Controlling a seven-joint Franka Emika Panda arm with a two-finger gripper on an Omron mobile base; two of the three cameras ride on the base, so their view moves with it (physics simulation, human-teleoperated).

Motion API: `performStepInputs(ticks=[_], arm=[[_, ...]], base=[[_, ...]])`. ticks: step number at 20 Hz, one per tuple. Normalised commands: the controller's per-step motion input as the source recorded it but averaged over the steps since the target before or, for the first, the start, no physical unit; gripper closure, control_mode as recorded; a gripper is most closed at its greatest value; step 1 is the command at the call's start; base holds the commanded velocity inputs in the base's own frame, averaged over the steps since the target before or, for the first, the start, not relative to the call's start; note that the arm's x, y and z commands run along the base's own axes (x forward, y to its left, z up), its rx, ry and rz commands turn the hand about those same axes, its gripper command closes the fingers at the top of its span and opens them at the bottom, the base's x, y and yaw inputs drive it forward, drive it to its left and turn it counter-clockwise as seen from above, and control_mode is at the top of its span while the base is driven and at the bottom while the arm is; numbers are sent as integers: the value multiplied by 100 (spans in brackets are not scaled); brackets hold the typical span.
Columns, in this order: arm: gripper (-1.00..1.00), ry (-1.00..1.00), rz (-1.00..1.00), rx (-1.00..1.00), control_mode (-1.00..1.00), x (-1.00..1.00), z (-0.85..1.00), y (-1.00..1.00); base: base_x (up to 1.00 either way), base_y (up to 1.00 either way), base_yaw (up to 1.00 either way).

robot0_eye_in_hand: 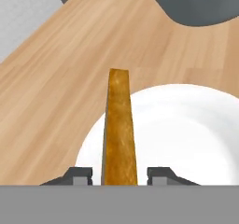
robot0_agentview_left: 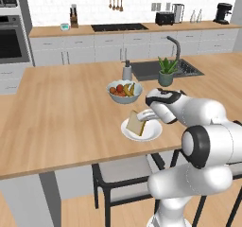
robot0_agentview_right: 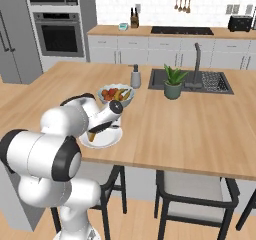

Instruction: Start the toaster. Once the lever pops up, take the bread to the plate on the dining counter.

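Glossy white arm [robot0_agentview_left: 208, 141] throughout, built of fat rounded segments like stacked barrels. Dark, near-black bands at the joints: one broad ring seen end-on at the big elbow housing, another thin collar nearer the wrist. Hand section white with a black cap and black side panel, tapering to a narrower white gripper [robot0_agentview_left: 147, 116]. Fingers [robot0_eye_in_hand: 164, 174] small, dark grey, blocky, with flat squared tips. Lower column white, swelling into a bulbous shoulder above a narrower waist. Surfaces smooth and rendered, soft highlights along the curves. No cables, screws or lettering made out on any segment. From the right base camera, same white shells [robot0_agentview_right: 55, 149] and black joint rings, slightly shaded grey underneath.
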Motion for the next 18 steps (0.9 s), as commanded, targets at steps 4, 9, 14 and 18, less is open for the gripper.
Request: performStepInputs(ticks=[4,9,14,18], arm=[[-100,0,0,-2,-100,0,0,-7],[-100,0,0,-10,-100,0,1,-11],[-100,0,0,-12,-100,0,28,-8],[-100,0,0,-17,-100,0,59,0]], base=[[0,0,0],[0,0,0],[0,0,0],[0,0,0]])
